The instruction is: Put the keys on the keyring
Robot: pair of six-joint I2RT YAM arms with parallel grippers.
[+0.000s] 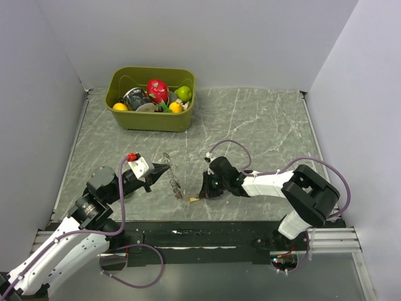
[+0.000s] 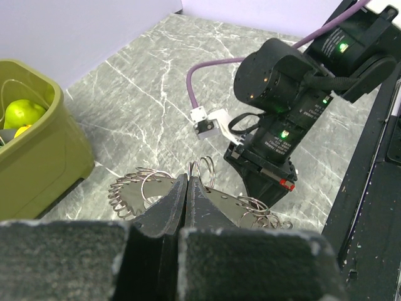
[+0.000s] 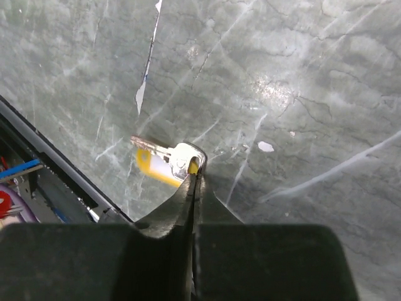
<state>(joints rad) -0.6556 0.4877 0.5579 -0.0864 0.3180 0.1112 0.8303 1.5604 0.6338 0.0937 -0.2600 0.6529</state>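
The keyring [image 1: 173, 179] is a flat grey metal strip carrying several small wire rings, and it hangs between the two arms. My left gripper [image 1: 165, 168] is shut on its upper part. In the left wrist view the jaws [image 2: 188, 179] pinch the strip [image 2: 135, 197], and rings fan out on both sides. One of the keys [image 3: 168, 157], a silver one with a yellow tag, lies just over the marble near the front edge [image 1: 193, 200]. My right gripper [image 3: 195, 174] is shut on the rim of its head and points down-left in the top view [image 1: 201, 195]. No other keys show.
An olive-green bin [image 1: 150, 120] with fruit and small items stands at the back left, and its wall [image 2: 37, 157] is close to the left gripper. A black rail [image 1: 188, 235] runs along the table's near edge, just in front of the key. White walls close in the left, back and right.
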